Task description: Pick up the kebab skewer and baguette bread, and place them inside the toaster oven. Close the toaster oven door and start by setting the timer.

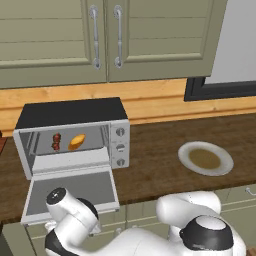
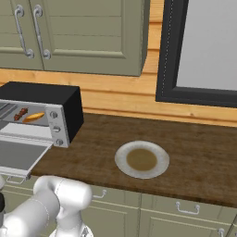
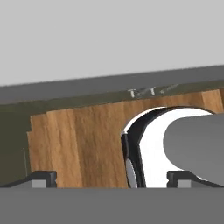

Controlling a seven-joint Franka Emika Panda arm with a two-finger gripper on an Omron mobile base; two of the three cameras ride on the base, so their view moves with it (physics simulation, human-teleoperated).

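Observation:
The toaster oven (image 1: 70,114) stands on the wooden counter at the left, and it appears again in the right base view (image 2: 46,95). Its door (image 1: 70,189) is folded down flat toward me. Inside on the rack, the kebab skewer (image 1: 56,142) lies to the left of the baguette bread (image 1: 76,142), side by side; the right base view shows the skewer (image 2: 20,113) and the baguette (image 2: 34,117) too. My arm is bent low in front of the open door. In the hand view my gripper (image 3: 113,179) is open, fingertips (image 3: 43,177) far apart, holding nothing.
A round plate (image 1: 205,158) with a brown centre sits on the counter right of the oven. Three knobs (image 1: 120,147) line the oven's right side. Upper cabinets (image 1: 105,35) hang above, a dark-framed window (image 2: 203,51) at the right. Drawer handles (image 2: 187,209) run below the counter edge.

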